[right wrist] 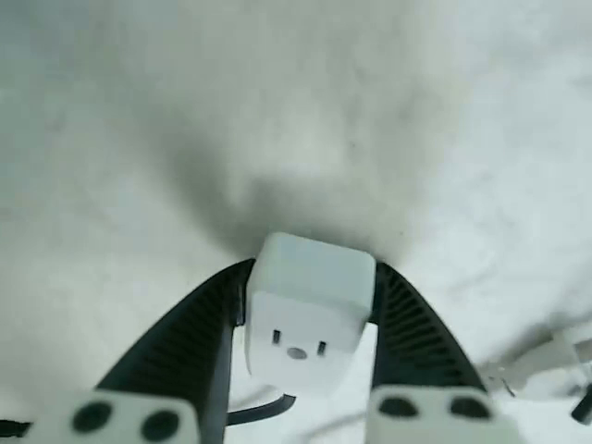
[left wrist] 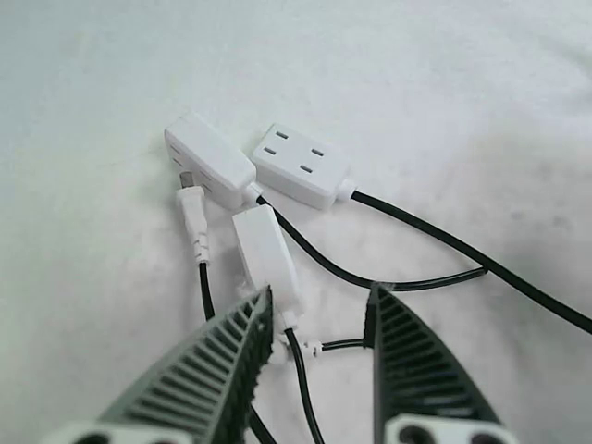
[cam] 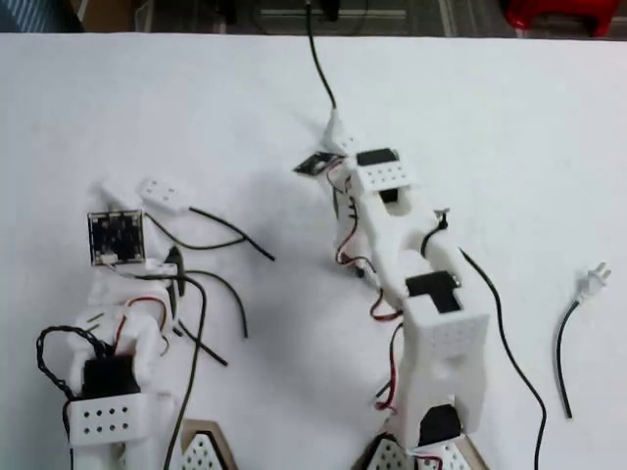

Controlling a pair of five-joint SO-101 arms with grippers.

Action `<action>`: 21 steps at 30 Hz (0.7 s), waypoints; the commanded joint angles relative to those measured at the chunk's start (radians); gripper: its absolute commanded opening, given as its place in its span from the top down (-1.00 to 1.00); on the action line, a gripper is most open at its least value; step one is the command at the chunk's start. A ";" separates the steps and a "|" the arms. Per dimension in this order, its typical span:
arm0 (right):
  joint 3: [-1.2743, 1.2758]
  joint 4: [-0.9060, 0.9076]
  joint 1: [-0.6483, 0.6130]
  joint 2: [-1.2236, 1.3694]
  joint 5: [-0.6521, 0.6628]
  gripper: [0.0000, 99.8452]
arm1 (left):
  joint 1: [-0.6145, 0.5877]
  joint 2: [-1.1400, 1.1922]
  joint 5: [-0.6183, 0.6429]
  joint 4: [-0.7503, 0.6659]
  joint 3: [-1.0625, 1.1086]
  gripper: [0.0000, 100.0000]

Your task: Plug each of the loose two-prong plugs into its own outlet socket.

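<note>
An outlet block, white and turned on its side, lies on the white table [left wrist: 444, 83] between the spread fingers of the left gripper [left wrist: 319, 294]. It touches one finger [left wrist: 231, 356] and stands apart from the other. Its far end is in plain view, flat and without prongs. Just beside it lies a slim white plug [left wrist: 192, 220], whose metal tip meets the side of a tilted outlet block [left wrist: 208, 157]; whether the tip is inserted is unclear. Touching that block is a flat outlet block [left wrist: 301, 166] with four bare slots facing up. A black cord [left wrist: 444, 242] runs from it and is cut off at the frame edge.

The right gripper [right wrist: 310, 268] is clamped on a white cube socket [right wrist: 310, 310], with a finger against each side. The socket's face, with two slots and a round hole below them, is turned toward the camera. A white part [right wrist: 555, 361] at the edge of that view is too blurred to name.

In the high view the right arm [cam: 431, 294] covers most of its own gripper, and a black lead [cam: 318, 59] runs from there to the table's far edge. Well apart from both arms, near the table's right side, a loose plug [cam: 593, 281] lies with its two prongs bare and its short black cord [cam: 563, 352] trailing toward the near edge
</note>
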 commanded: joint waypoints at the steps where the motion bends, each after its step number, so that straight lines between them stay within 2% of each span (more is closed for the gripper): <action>1: -0.103 0.108 0.016 0.077 -0.005 0.89 | 0.008 -0.013 -0.011 -0.002 -0.008 0.65; 7: -0.226 0.231 0.044 0.061 -0.005 0.86 | 0.008 -0.013 -0.011 -0.003 -0.008 0.65; 15: -0.256 0.260 0.101 -0.038 0.005 0.49 | 0.008 -0.013 -0.011 -0.003 -0.008 0.65; 21: -0.253 0.259 0.151 -0.056 0.054 0.48 | 0.008 -0.013 -0.011 -0.003 -0.008 0.65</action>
